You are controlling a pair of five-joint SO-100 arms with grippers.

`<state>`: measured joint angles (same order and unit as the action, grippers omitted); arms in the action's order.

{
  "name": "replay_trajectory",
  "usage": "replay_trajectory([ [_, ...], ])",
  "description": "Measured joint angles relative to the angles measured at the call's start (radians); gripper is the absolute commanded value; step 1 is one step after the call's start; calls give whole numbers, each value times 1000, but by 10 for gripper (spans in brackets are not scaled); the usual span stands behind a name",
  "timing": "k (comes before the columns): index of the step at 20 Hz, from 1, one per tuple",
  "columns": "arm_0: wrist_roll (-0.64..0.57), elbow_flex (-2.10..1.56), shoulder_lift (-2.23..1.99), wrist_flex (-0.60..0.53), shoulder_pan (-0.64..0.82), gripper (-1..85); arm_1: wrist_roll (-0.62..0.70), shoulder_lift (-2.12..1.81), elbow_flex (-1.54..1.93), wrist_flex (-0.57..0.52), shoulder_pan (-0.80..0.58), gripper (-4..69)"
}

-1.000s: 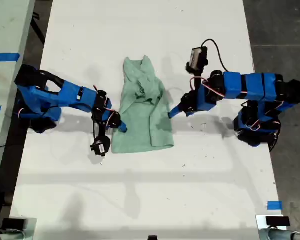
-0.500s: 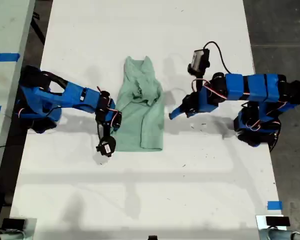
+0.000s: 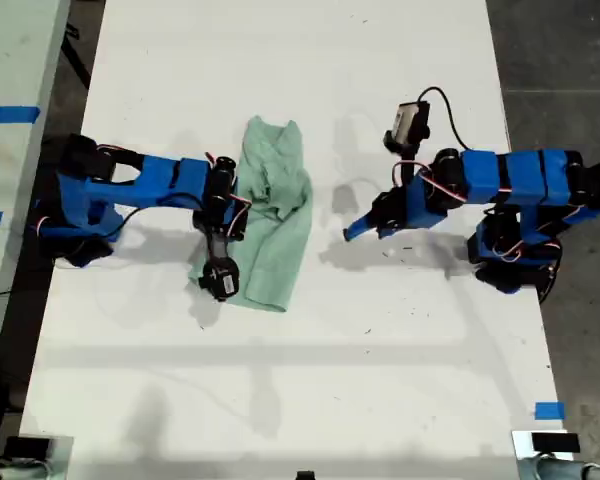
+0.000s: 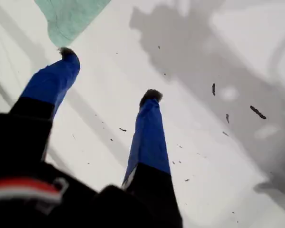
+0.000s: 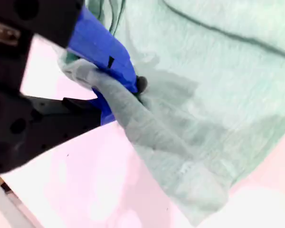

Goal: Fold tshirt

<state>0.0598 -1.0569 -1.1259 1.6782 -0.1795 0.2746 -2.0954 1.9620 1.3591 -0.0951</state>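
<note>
Cloth was pinched in my second gripper [image 5: 133,88] at the tshirt [image 3: 270,225] edge; the tshirt lay mid-table, limp and light, best gripped at hems. My first gripper [image 4: 109,76] hung apart, empty, beside it.

Lab-like: white table [image 3: 380,380], blue tape marks [image 3: 548,410], concrete floor [image 3: 560,60].
</note>
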Motion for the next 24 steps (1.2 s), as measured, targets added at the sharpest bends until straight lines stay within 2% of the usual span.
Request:
replay_trajectory([
  [3,-55,201,196,-14,12,2,-14,-11,5,0,11,253],
  [7,-109,247,345,-153,29,26,-26,-14,15,-14,28,253],
  [9,-123,253,397,-189,38,233,-28,-14,15,-15,31,253],
  [11,-149,255,414,-199,43,287,-35,-14,25,-20,35,253],
  [13,-156,255,394,-204,52,298,-35,-14,31,-21,35,254],
  [15,-158,252,360,-164,38,302,-38,-14,35,-21,40,256],
  [20,-156,250,179,44,-40,300,-44,-14,43,-31,41,256],
  [24,-100,247,87,124,-72,304,-46,-14,43,-31,49,260],
])
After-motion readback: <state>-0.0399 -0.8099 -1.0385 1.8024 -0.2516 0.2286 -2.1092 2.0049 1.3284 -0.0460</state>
